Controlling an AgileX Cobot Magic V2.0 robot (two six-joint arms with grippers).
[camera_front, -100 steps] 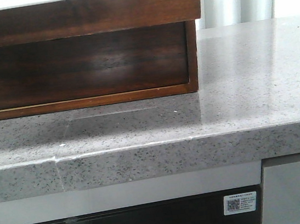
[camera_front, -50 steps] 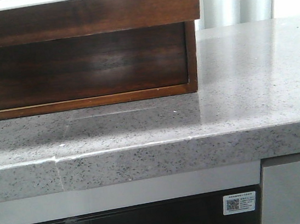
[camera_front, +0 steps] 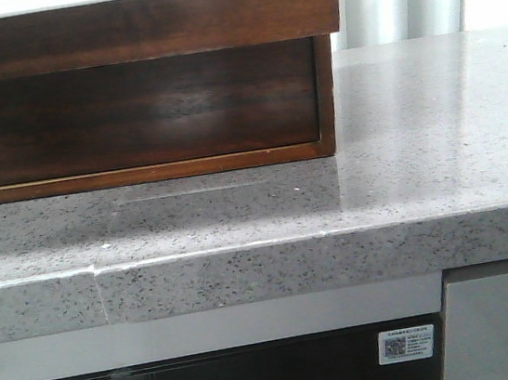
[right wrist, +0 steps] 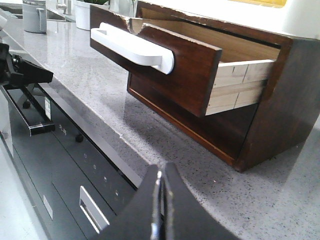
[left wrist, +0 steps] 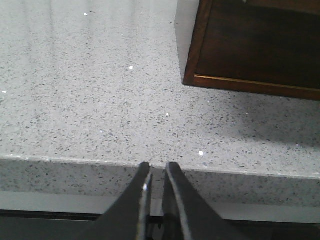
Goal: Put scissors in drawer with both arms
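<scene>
A speckled grey stone countertop [camera_front: 436,147] runs the width of the kitchen, its front edge overhanging a glossy black appliance front [right wrist: 75,165] set with small controls and a labelled sticker [camera_front: 406,343]. On the counter stands a dark wooden cabinet [right wrist: 280,110]; its upper drawer [right wrist: 170,60], wood-grain fronted with a white bar handle [right wrist: 132,45], is pulled well out, its pale interior bare as far as the right wrist view shows. In the front view that drawer front fills the top of the picture above the cabinet's closed lower panel [camera_front: 131,112]. A grey mug [right wrist: 34,16] and a white pot [right wrist: 87,12] sit far along the counter. The left gripper [left wrist: 157,172] hangs at the counter's edge near the cabinet's corner, jaws nearly together with a thin gap and nothing between them. The right gripper [right wrist: 160,180] is pressed together and empty, off the counter's edge. The scissors appear in no view.
</scene>
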